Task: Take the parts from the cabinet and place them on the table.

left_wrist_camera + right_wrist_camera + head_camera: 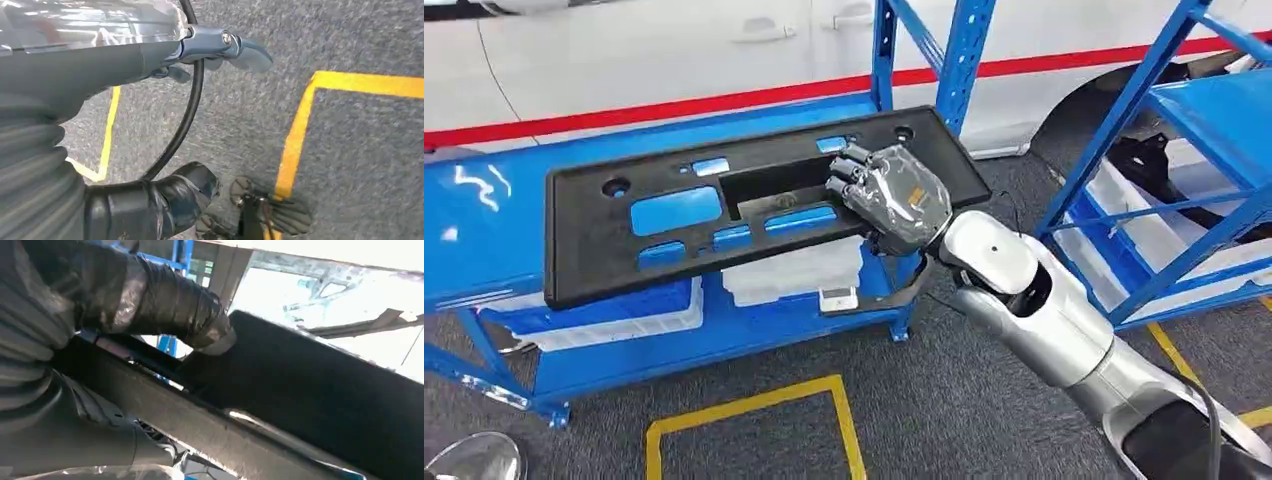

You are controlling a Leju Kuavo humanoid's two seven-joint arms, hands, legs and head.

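Note:
A long black plastic panel [594,240] with several cut-outs is held up in front of and above the blue rack shelf [484,230]. My right hand [894,195] grips the panel's right part, fingers on top by the central opening. In the right wrist view the taped thumb [165,305] presses against the panel's dark underside [325,390]. The panel is lifted off the shelf. My left hand [100,65] hangs over the grey floor, fingers apart and holding nothing.
White bins [794,270] sit on the rack's lower level under the panel. A second blue rack [1214,110] stands at the right with parts in it. A white car [674,50] with a red stripe is behind. Yellow tape [754,405] marks the grey carpet.

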